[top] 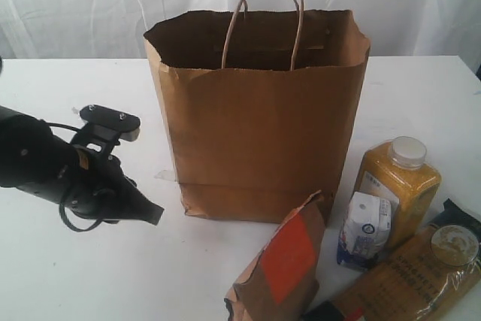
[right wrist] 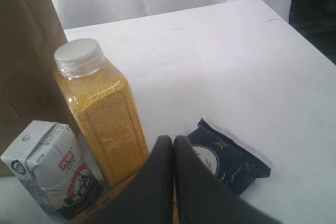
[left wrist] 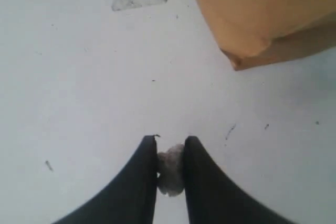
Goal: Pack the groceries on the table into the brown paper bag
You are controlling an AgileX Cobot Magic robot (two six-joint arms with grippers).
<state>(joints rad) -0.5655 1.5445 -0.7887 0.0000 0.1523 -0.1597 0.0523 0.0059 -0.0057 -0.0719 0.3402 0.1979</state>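
Brown paper bag point(top: 255, 133) stands open on the counter point(top: 75, 276), groceries point(top: 366, 231) crowding its right edge; the left tool point(left wrist: 171, 142), pinching a small pale lump point(left wrist: 170, 174) near the bag's base, should rise well above the ragged rim before letting go, while the right tool point(right wrist: 173, 140) hangs pressed together, empty.

The paper bag point(top: 255, 140) stood central on the table point(top: 75, 276); right of it the bottle point(top: 402, 186), the carton point(top: 366, 231) just before that. The pouch point(top: 282, 268) stood before the bag at the near edge, the spaghetti packet point(top: 406, 283) in the near right corner. A lump point(left wrist: 170, 174) sat between the fingers point(left wrist: 136, 182) of the left gripper point(left wrist: 170, 140).
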